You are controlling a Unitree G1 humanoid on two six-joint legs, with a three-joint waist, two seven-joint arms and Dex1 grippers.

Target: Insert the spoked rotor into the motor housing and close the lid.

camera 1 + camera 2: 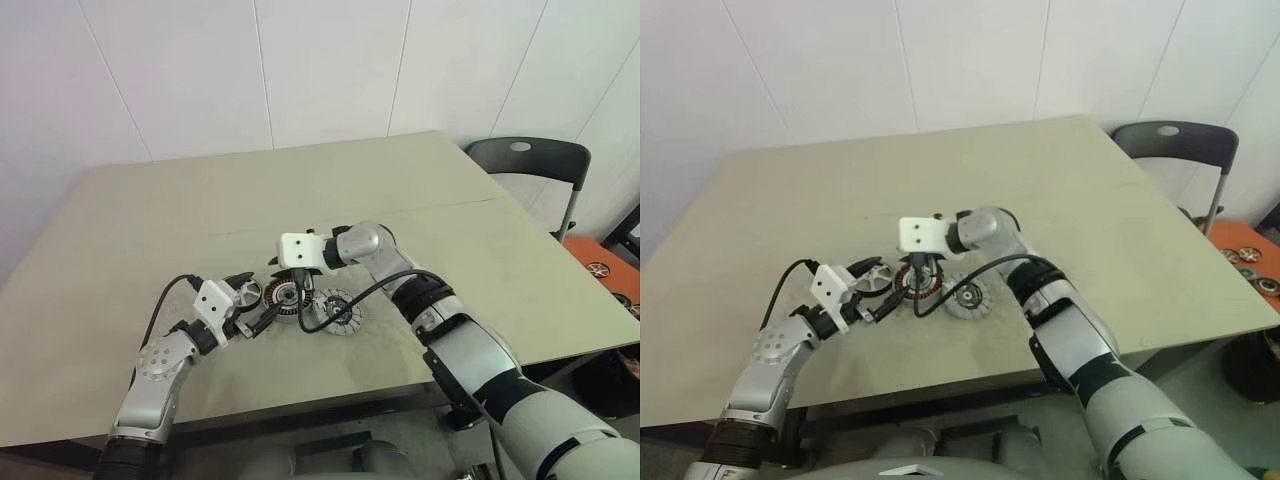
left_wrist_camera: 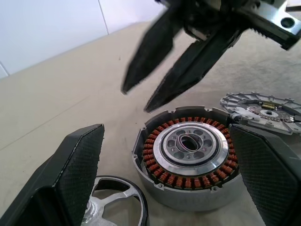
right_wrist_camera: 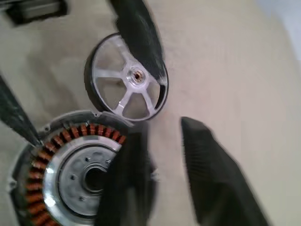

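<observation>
Here the left gripper [image 1: 247, 300] is nearest to the robot, low over the table [image 1: 120, 230], with its two black fingers spread wide and nothing between them. In the left wrist view one finger [image 2: 77, 165] stands beside the rotor and the other finger is on the far side of the motor housing [image 2: 188, 155], so the housing sits in front of the wide gap, but I cannot tell if a finger touches it.

The lid lies flat on the table, just beside the housing on the robot's right. The motor housing stands upright, its ring of copper windings open to view around the pale hub, and nothing else is inside it. The spoked rotor [image 1: 338, 310] lies flat on the table just beside the housing, on the robot's left.

A little farther, the right gripper [image 1: 296, 283] hangs above the housing and points slantwise to the left, past it. Its fingers [image 2: 188, 70] are empty and stand a bit apart at the tips; they are blurred, so I cannot tell more exactly.

A black cable [image 1: 345, 305] from the right arm hangs over the lid. Beyond the table's far right corner stands a dark chair [image 1: 530, 165].
</observation>
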